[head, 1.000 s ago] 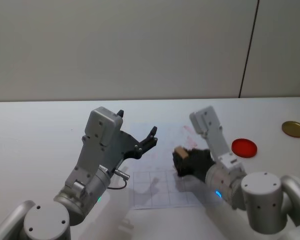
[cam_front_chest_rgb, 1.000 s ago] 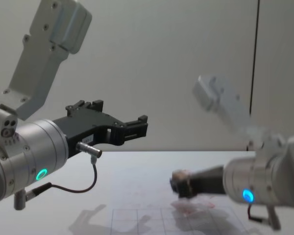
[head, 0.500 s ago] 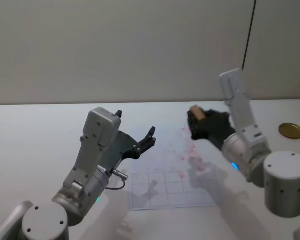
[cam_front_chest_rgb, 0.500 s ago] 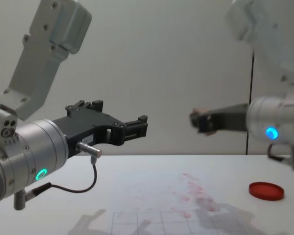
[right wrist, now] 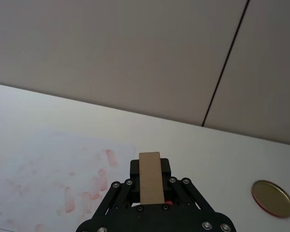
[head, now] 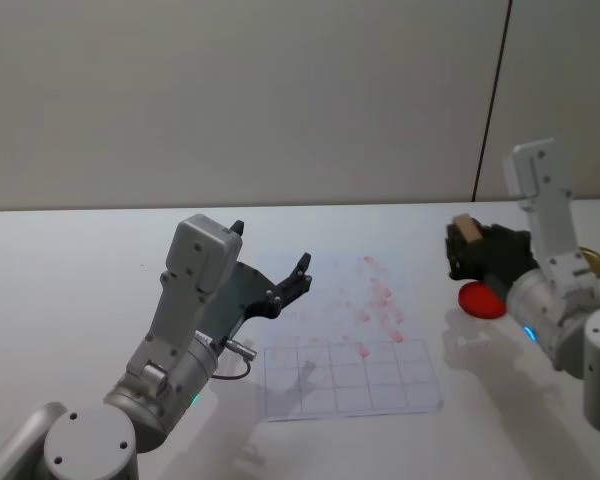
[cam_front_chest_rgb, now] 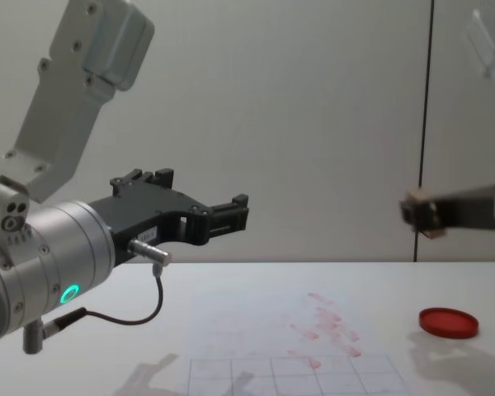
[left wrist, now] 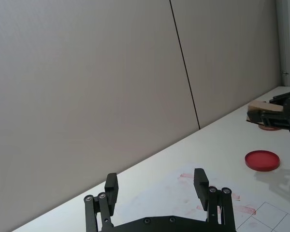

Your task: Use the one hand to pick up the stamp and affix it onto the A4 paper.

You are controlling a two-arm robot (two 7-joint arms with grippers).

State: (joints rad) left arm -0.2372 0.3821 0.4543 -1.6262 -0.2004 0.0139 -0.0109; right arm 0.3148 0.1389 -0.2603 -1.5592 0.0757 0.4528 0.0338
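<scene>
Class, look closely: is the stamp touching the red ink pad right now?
Apart. The chest view shows the stamp held up in the right gripper, with bare wall and table between it and the red ink pad lying flat below.

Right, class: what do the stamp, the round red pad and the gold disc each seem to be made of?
Stamp: looks like unfinished wood, pale tan and matte, held in the right gripper.
Red ink pad: flat, evenly red and smooth; possibly plastic.
Gold disc: probably metal, given its brassy colour and raised rim.
</scene>
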